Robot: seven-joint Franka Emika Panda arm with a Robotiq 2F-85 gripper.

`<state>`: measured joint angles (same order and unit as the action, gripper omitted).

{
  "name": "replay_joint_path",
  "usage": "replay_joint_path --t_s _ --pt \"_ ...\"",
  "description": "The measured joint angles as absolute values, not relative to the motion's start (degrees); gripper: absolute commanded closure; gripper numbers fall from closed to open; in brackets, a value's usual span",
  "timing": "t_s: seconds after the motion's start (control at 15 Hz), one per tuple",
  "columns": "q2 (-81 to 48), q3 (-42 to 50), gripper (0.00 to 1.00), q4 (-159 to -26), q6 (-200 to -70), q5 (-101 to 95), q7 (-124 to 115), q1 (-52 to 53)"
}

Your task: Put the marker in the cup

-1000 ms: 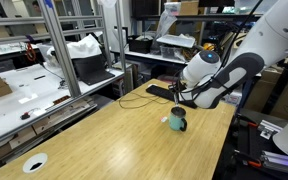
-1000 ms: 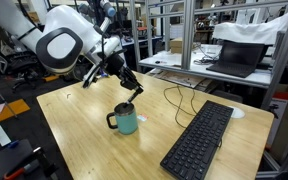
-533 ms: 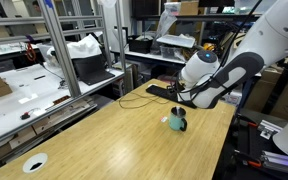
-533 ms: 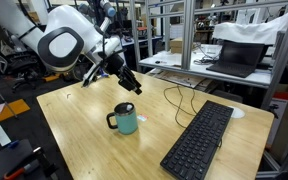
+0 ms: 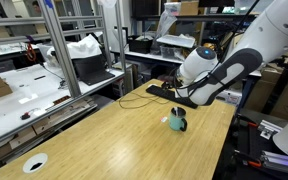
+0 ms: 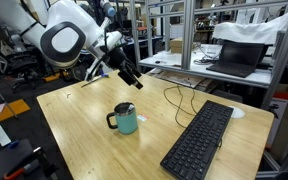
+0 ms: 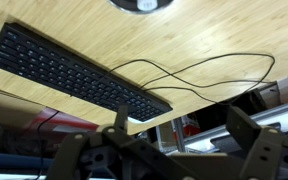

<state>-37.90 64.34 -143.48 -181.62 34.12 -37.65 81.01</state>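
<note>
Near left on the wooden table [image 5: 104,140]: a white disc [image 5: 34,162]. Further right, in an exterior view: the gripper [image 6: 135,84], hanging above and just far of the cup [image 6: 125,121], apart from it. In the wrist view, fingers [image 7: 121,122] spread wide; holds nothing. Inside the teal cup: the marker [image 5: 174,113], whitish end poking above the rim. Right of the cup: a black keyboard [image 6: 199,140], with a black cable [image 6: 179,98] looping at its far side.
</note>
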Motion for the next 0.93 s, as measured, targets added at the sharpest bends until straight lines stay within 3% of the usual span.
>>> replay_joint_path --t_s 0.93 --pt "-28.56 76.34 0.00 -135.77 -165.58 23.60 -37.65 84.21"
